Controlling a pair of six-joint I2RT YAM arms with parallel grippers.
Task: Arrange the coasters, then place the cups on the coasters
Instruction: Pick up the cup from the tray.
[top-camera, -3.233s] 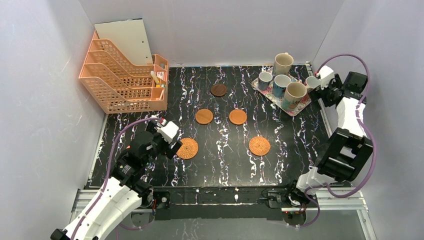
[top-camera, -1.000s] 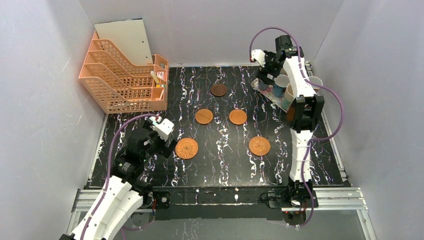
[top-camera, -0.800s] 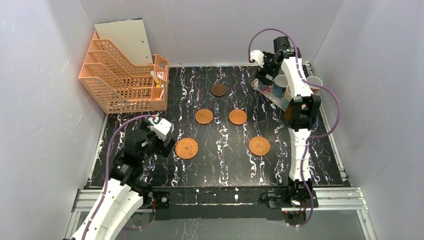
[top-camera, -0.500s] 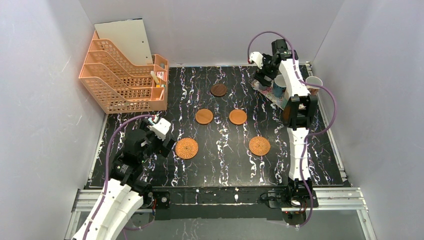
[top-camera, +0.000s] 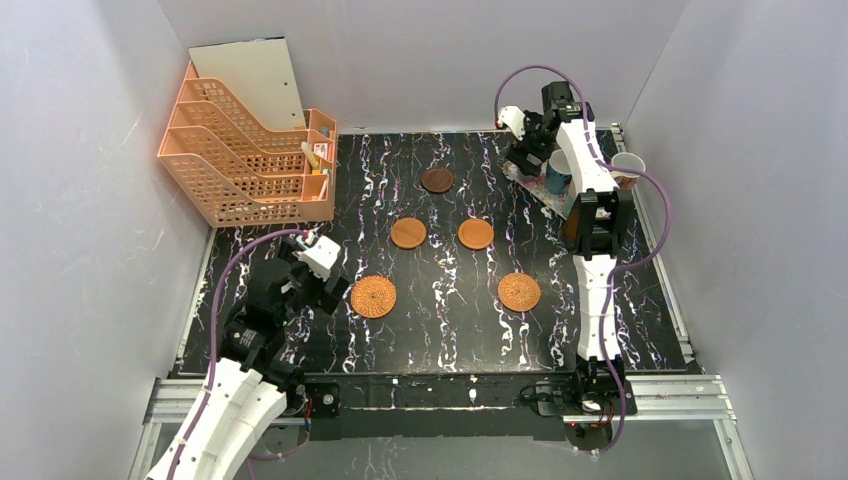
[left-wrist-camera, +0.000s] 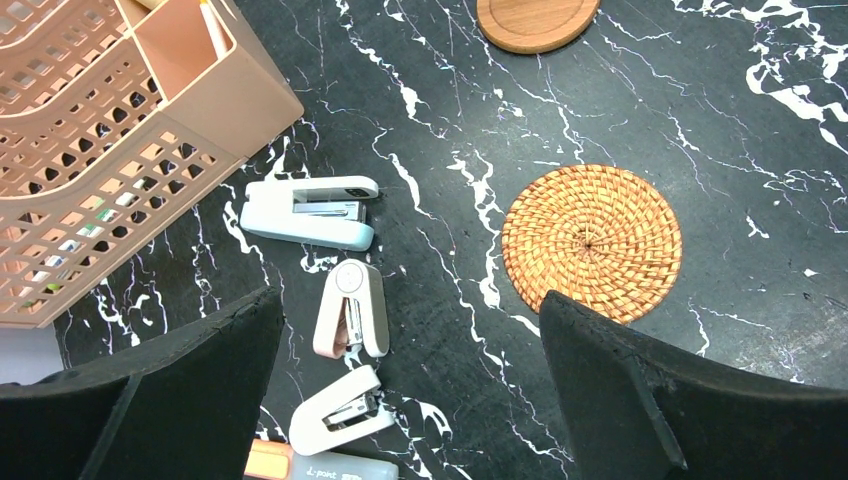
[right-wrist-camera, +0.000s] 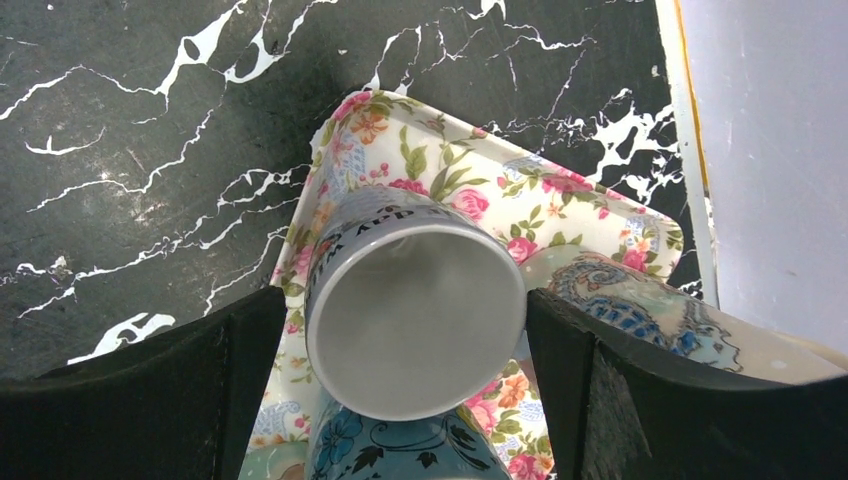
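I am watching the right gripper (top-camera: 524, 152) hanging over the floral tray (right-wrist-camera: 600, 210) at the far right corner of the black marble table (top-camera: 450, 330). Its wrist camera is showing both fingers (right-wrist-camera: 150, 400) spread as wide as they go, straddling a small blue-grey mug (right-wrist-camera: 415, 320) with a white inside. That mug is standing upright in the tray, and I cannot tell whether either pad is touching it. The tray is also carrying a second blue mug (right-wrist-camera: 400, 455) with a flower pattern, just beside the first, and a larger paisley mug (right-wrist-camera: 650, 310) to the right. One more cup (top-camera: 628, 165), white inside, is standing off the tray by the table's right edge.

The five coasters are lying apart on the table. The dark wooden coaster (top-camera: 437, 180) is sitting farthest back, and the left wooden coaster (top-camera: 408, 233) and right wooden coaster (top-camera: 476, 234) are sitting in the middle. The left wicker coaster (top-camera: 373, 297) and right wicker coaster (top-camera: 519, 292) are lying nearest me.

The left gripper (top-camera: 335, 290) is hovering just left of the left wicker coaster, fingers wide apart and holding nothing. Below it three staplers (left-wrist-camera: 352, 310) are lying beside the peach mesh file organiser (left-wrist-camera: 110, 150), whose small end compartment is holding a white pen-like stick (left-wrist-camera: 212, 30).
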